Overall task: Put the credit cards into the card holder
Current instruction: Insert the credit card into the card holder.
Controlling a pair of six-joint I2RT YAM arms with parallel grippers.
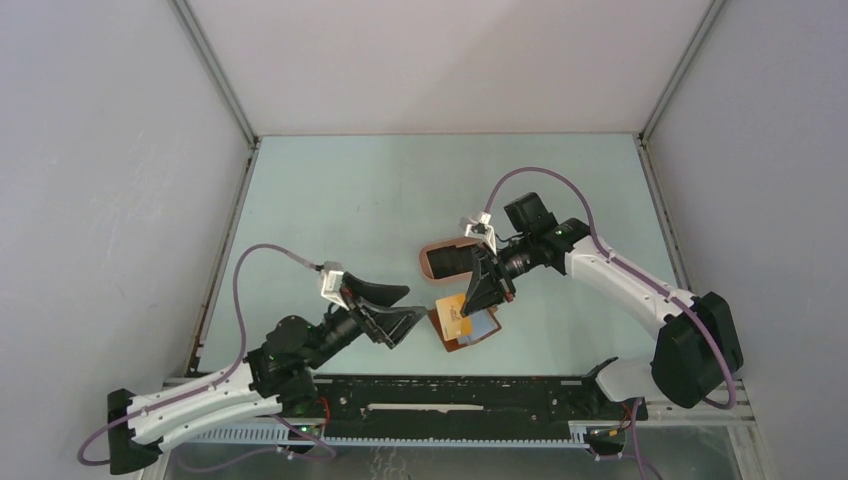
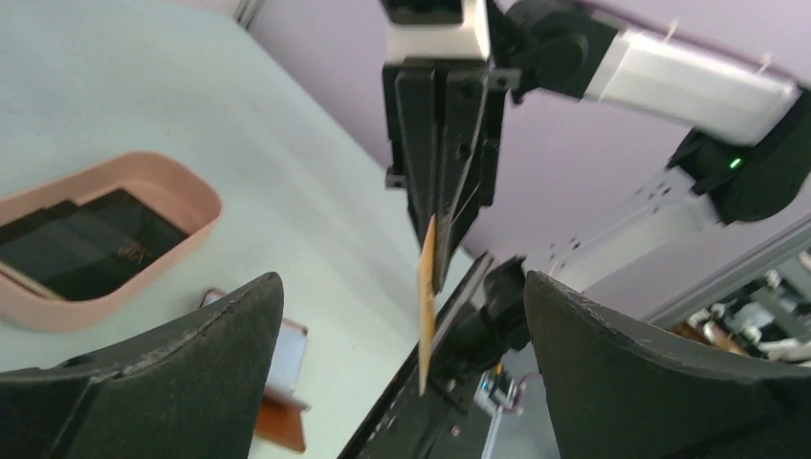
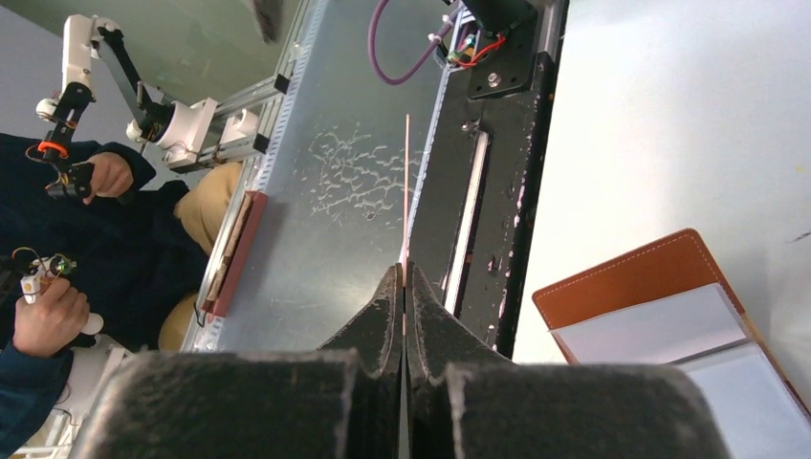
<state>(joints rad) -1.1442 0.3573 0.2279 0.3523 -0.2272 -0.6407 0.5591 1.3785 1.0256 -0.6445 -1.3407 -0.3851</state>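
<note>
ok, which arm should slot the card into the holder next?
Right. The right end effector is shut on the tan card by the open card holder; the left end effector is open and empty.

1 tan card [image 1: 451, 317] in grip of right gripper [image 1: 471, 303], over open card holder [image 1: 483, 328]

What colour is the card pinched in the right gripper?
The card is tan-orange, clearest in the top external view.

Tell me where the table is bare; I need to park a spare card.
Bare: the far stretch between the pink tray and the back wall, and the left side beyond the left gripper. Crowded: near middle, where right gripper, tan card and card holder bunch.
</note>
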